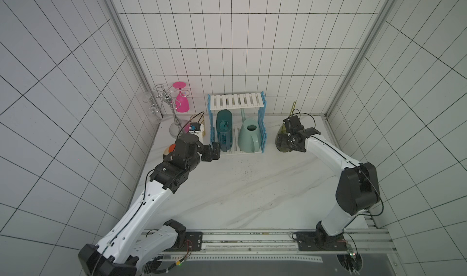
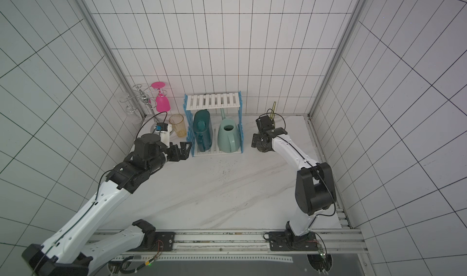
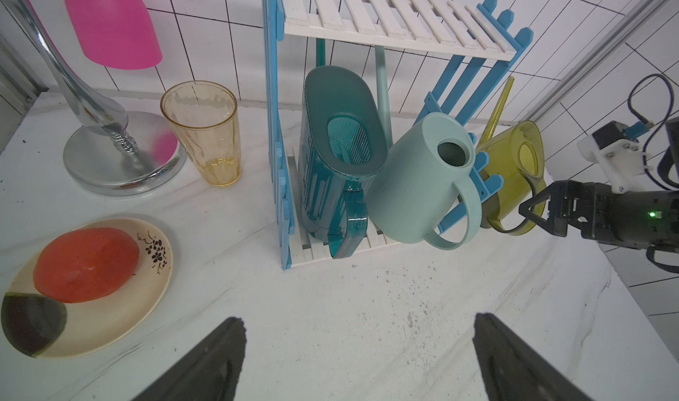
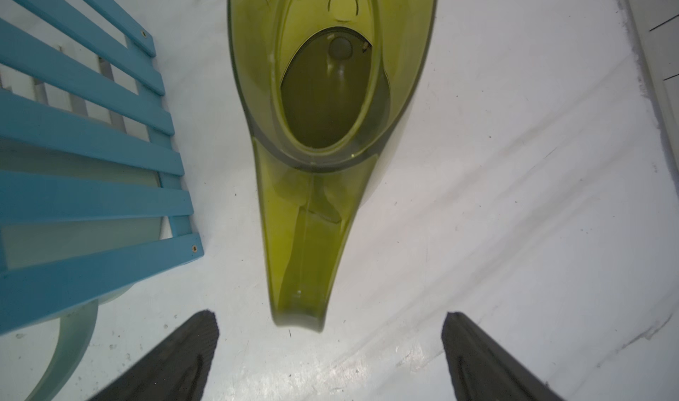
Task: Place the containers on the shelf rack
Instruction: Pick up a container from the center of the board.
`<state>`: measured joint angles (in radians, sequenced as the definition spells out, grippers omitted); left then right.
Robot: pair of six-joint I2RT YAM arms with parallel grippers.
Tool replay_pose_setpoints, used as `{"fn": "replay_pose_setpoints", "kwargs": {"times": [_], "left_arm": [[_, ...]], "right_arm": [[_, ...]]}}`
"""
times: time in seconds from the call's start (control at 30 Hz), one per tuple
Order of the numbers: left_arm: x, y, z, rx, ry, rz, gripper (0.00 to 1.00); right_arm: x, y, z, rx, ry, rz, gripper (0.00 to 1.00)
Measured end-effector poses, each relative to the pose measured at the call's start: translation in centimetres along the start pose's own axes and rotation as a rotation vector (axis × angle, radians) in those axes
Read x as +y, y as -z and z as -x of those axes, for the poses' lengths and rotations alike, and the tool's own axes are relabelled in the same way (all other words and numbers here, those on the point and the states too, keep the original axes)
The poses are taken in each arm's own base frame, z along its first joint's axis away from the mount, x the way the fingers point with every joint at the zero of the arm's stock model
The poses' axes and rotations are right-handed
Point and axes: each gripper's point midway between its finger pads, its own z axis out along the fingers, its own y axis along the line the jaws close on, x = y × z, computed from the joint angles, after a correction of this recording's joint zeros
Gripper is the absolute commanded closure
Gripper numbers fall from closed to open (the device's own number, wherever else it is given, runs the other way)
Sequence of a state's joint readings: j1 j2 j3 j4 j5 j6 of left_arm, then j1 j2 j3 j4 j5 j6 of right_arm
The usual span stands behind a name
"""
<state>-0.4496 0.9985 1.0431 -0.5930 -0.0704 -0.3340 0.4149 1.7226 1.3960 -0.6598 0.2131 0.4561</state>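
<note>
Resting in the shelf rack (image 1: 237, 101), centre frame, are the dark teal can (image 1: 224, 129) and mint can (image 1: 249, 138); the olive can (image 3: 510, 197) is left on the bench (image 1: 240, 191) at right. Left fingers (image 3: 205, 366) and right fingers (image 4: 176, 358) are released, empty.

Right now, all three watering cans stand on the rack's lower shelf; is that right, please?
No: the olive-green can stands on the table beside the rack, as the left wrist view shows; the teal can and mint can are on that shelf.
</note>
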Motion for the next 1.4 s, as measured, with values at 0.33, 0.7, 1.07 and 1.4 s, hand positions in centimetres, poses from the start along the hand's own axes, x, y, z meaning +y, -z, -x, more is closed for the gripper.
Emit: {"fn": "replay_pose_setpoints", "kwargs": {"times": [0.33, 0.7, 1.07, 1.4], "left_arm": [[0.2, 0.3, 0.3, -0.022, -0.01, 0.009, 0.01], [1.2, 0.4, -0.1, -0.054, -0.014, 0.047, 0.01], [1.7, -0.2, -0.1, -0.05, -0.013, 0.069, 0.01], [2.1, -0.2, 0.0, -0.057, -0.013, 0.09, 0.01]], "right_arm": [[0.0, -3.0, 1.1, 0.034, -0.027, -0.025, 0.1], [0.2, -5.1, 0.9, 0.061, -0.022, -0.037, 0.52], [0.2, -5.2, 1.0, 0.046, -0.025, -0.034, 0.88], [-0.7, -3.8, -0.2, 0.027, -0.012, -0.025, 0.96]]}}
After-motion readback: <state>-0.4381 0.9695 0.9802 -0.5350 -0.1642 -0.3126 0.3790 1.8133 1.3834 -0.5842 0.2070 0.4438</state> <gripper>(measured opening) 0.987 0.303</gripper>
